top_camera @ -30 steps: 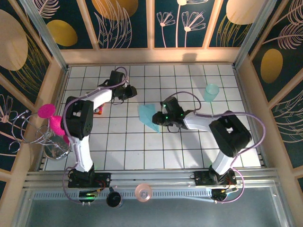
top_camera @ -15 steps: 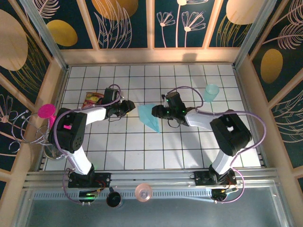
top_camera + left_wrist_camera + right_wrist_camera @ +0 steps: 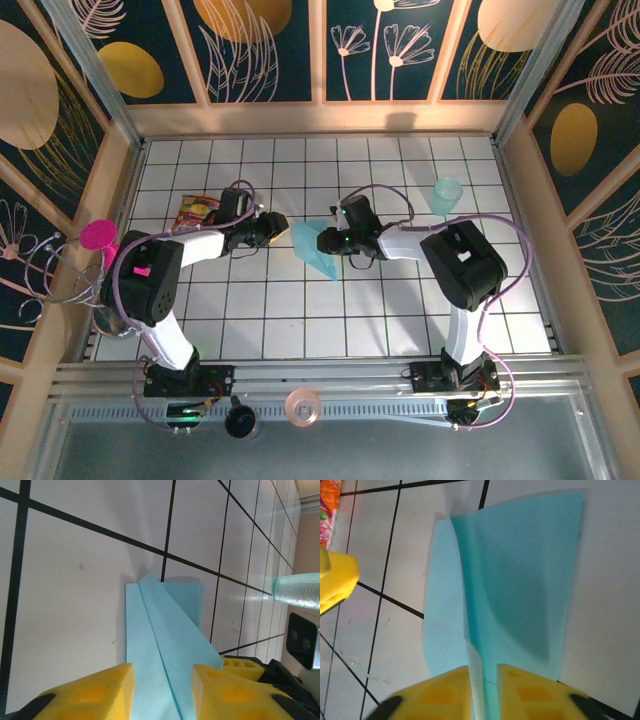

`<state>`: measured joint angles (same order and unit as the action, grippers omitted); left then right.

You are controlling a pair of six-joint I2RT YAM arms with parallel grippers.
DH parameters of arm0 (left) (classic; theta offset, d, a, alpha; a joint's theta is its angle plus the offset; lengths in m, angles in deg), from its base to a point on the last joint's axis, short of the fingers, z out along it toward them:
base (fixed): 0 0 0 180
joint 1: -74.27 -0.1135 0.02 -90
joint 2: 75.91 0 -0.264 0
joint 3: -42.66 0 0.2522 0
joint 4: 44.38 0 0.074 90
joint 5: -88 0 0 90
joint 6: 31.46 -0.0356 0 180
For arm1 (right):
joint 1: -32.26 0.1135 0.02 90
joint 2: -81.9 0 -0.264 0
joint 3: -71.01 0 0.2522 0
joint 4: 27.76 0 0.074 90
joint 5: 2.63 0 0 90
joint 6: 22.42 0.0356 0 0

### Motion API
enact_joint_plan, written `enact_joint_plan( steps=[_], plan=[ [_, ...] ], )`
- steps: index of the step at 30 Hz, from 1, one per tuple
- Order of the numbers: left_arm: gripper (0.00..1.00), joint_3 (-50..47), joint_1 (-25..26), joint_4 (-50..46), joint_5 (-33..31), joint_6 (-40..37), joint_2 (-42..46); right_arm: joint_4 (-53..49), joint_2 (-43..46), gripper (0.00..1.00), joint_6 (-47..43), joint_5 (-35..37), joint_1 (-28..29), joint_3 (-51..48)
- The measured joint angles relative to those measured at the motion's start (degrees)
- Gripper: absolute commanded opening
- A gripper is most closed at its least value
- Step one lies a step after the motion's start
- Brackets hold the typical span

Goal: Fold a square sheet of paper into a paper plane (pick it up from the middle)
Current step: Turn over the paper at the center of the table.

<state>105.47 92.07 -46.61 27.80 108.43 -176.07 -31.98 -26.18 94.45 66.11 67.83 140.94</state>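
Observation:
The light-blue paper plane (image 3: pixel 312 250) lies on the white tiled table (image 3: pixel 400 300) near the middle, folded into a narrow pointed shape with a raised centre crease. My right gripper (image 3: pixel 326 242) is at its right side, and in the right wrist view its jaws (image 3: pixel 483 680) are still slightly open around the upright crease of the paper (image 3: pixel 520 580). My left gripper (image 3: pixel 276 225) sits just left of the paper. In the left wrist view its yellow fingers (image 3: pixel 162 690) stand apart, open, with the flat paper (image 3: pixel 165 630) running between them untouched.
A translucent teal cup (image 3: pixel 446 195) stands at the back right. A colourful snack packet (image 3: pixel 197 210) lies behind the left arm. Wooden walls ring the table. A black cup (image 3: pixel 240 421) and a tape roll (image 3: pixel 302 407) sit on the near rail.
The right gripper moved slightly toward the back along the paper and closed a little around its crease. The left gripper swung in from the back left to the paper's left edge and opened slightly.

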Motion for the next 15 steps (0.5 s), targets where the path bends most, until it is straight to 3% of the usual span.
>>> enact_joint_plan(
  steps=[7,15],
  plan=[
    [0.39,-1.8,0.0,2.6,1.3,1.8,3.4,3.4,0.5,0.03,0.3,-1.6,-1.4,-0.2],
    [0.49,-6.3,0.4,14.7,6.3,7.8,9.0,14.8,10.0,0.02,5.6,-6.1,-3.7,-4.9]
  ],
)
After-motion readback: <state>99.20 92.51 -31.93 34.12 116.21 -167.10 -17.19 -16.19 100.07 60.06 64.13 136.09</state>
